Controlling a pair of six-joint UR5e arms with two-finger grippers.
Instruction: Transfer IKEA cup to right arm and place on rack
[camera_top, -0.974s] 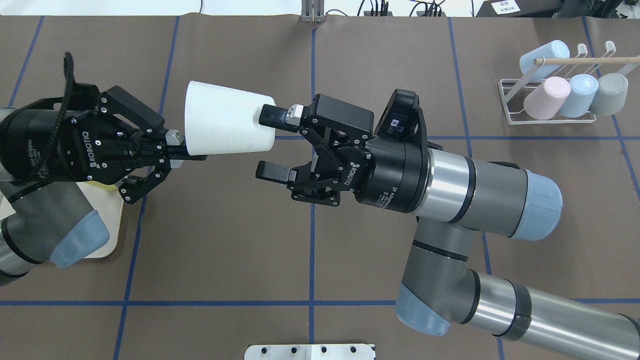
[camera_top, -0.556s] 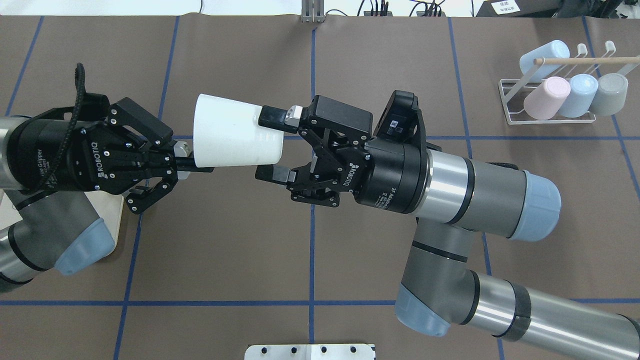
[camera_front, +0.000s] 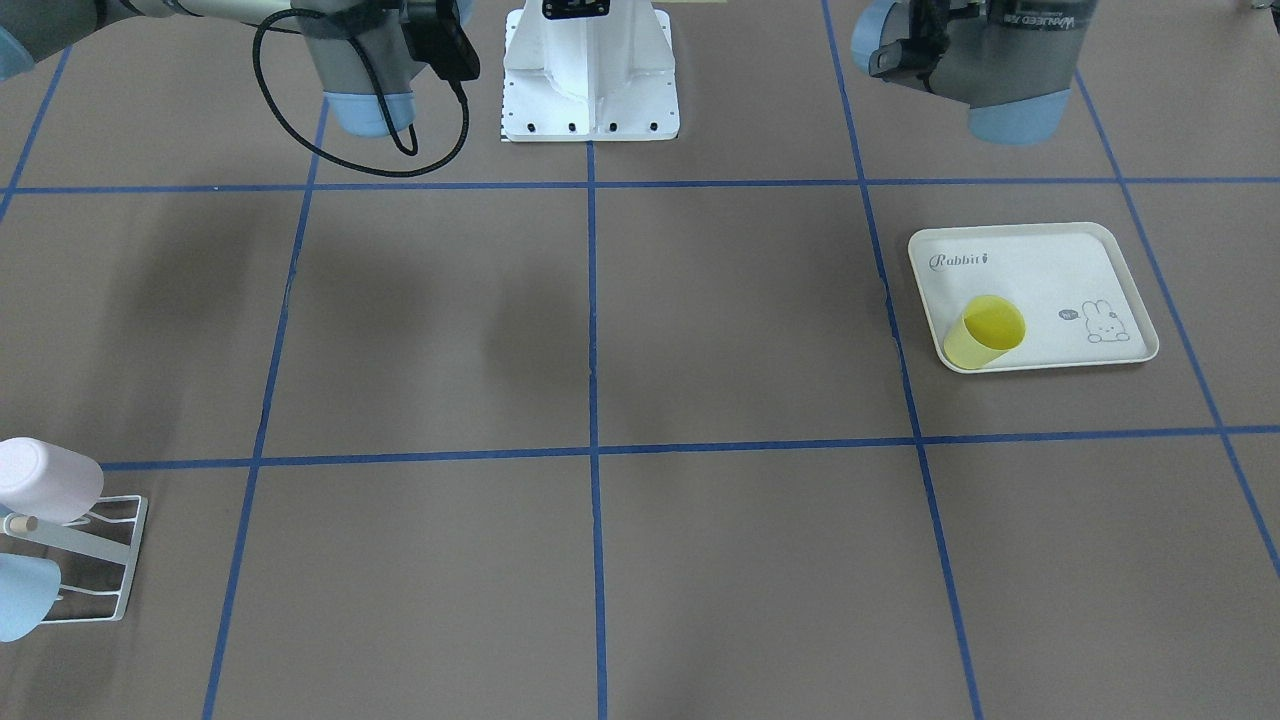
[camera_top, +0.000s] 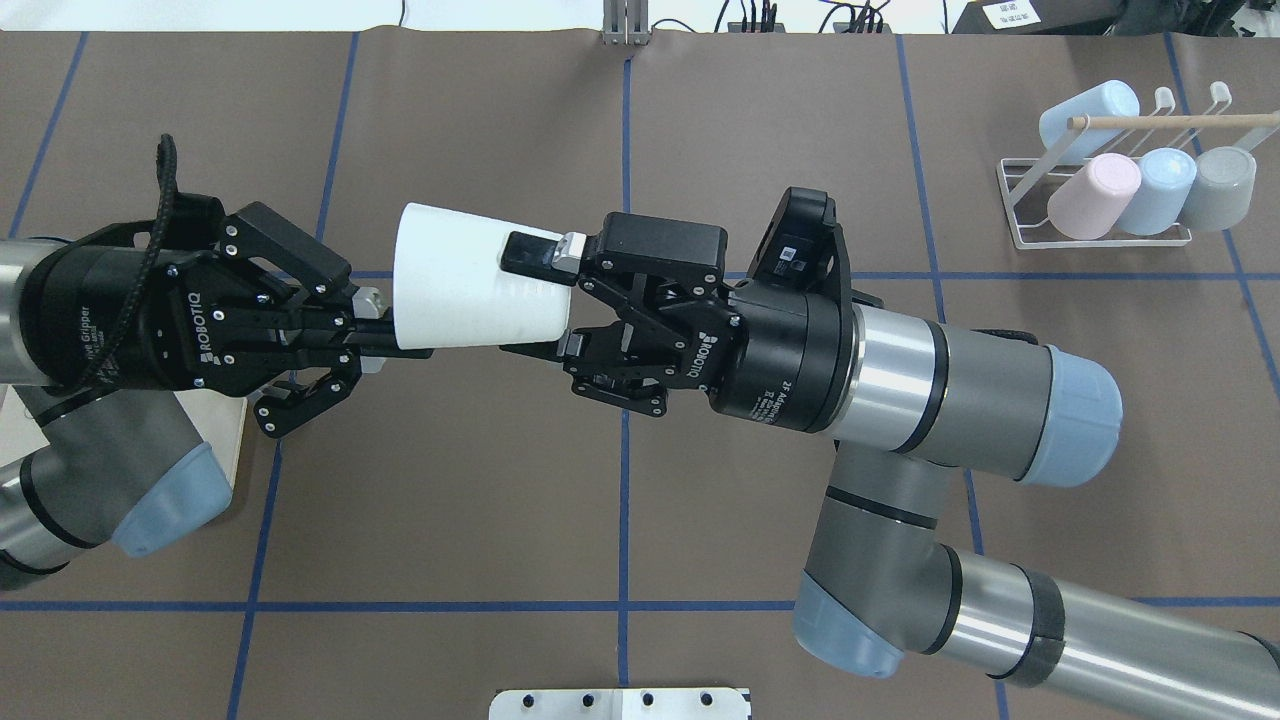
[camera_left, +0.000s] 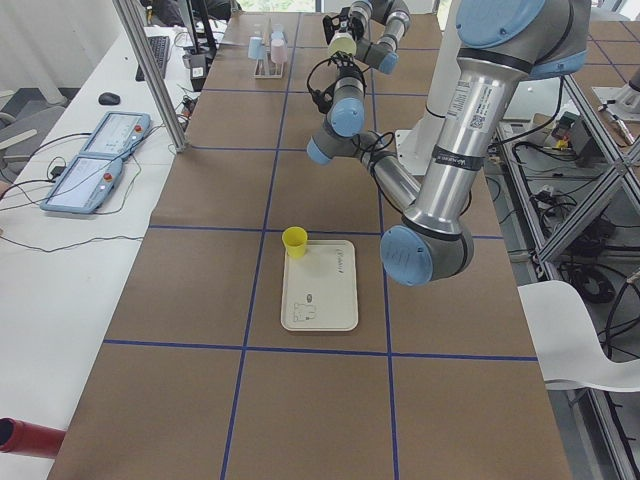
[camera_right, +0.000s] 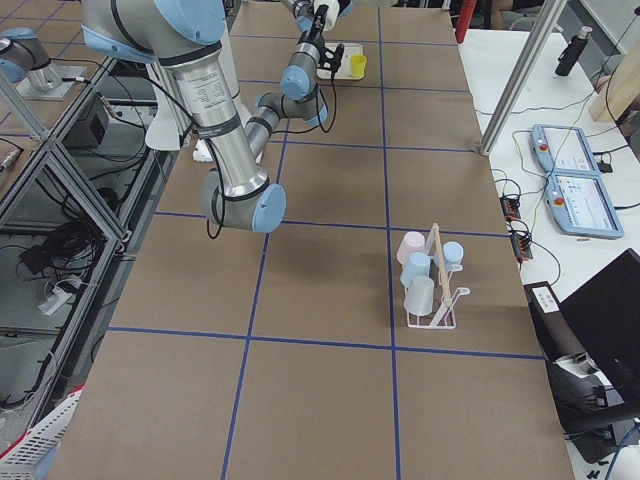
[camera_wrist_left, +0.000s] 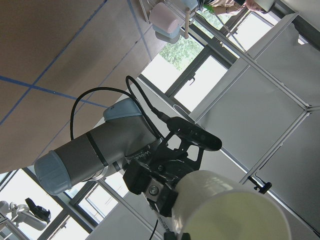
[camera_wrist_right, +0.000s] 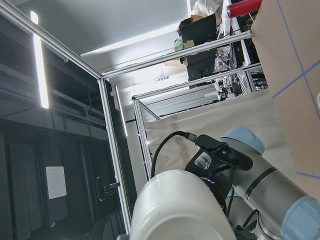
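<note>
The rack (camera_front: 133, 550) is cut by the frame edge (cups (camera_front: 45, 480) only partly showing).

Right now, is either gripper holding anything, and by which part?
Both hold the white cup: the left gripper pinches the wall at its wide rim, and the right gripper clamps across its narrow base end.

A plain white cup (camera_top: 470, 295). The left pincer (camera_top: 385, 325) and the right pincer (camera_top: 525, 300) are black with white lettering. The desk (camera_top: 450, 500) is brown, gridded with blue lines. The wire rack (camera_top: 1100, 243) is white; on it are a pink cup (camera_top: 1095, 195), pale blue cups (camera_top: 1160, 190) and a grey cup (camera_top: 1218, 187), possibly green-tinged. The cream tray (camera_front: 1030, 275) has a rabbit line-print and bears a yellow cup (camera_front: 985, 332).
</note>
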